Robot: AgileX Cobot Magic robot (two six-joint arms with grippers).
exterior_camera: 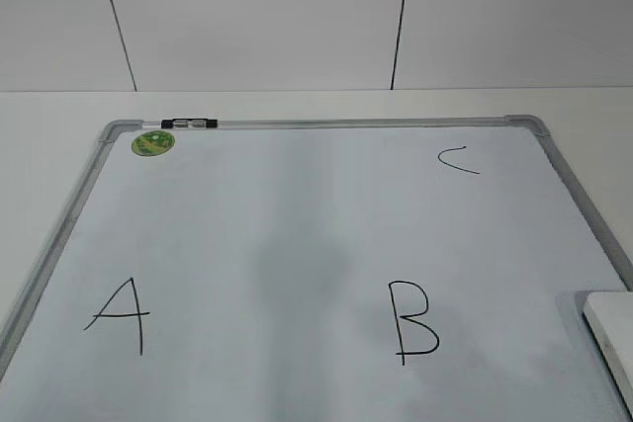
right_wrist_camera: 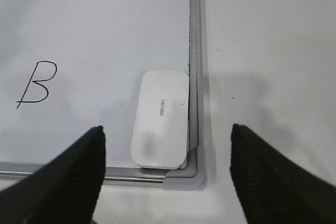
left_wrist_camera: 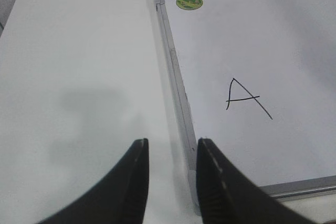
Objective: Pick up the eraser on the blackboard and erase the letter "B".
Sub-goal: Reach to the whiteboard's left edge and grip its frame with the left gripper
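Note:
The blackboard (exterior_camera: 297, 224) is a white dry-erase board with a grey frame, lying flat on the table. The black letter "B" (exterior_camera: 410, 321) is at its near middle-right and shows in the right wrist view (right_wrist_camera: 35, 83). The white eraser (right_wrist_camera: 160, 119) lies in the board's near right corner against the frame; its edge shows in the exterior view (exterior_camera: 613, 338). My right gripper (right_wrist_camera: 167, 142) is wide open and empty, above that corner, with the eraser between and beyond its fingers. My left gripper (left_wrist_camera: 171, 148) is open and empty over the board's near left frame edge.
A black "A" (exterior_camera: 121, 313) is at the board's near left and a small "C" (exterior_camera: 460, 160) at the far right. A black-and-silver marker (exterior_camera: 188, 124) and a round green sticker (exterior_camera: 153, 143) sit at the far left corner. White table (left_wrist_camera: 79, 77) surrounds the board; a white wall stands behind.

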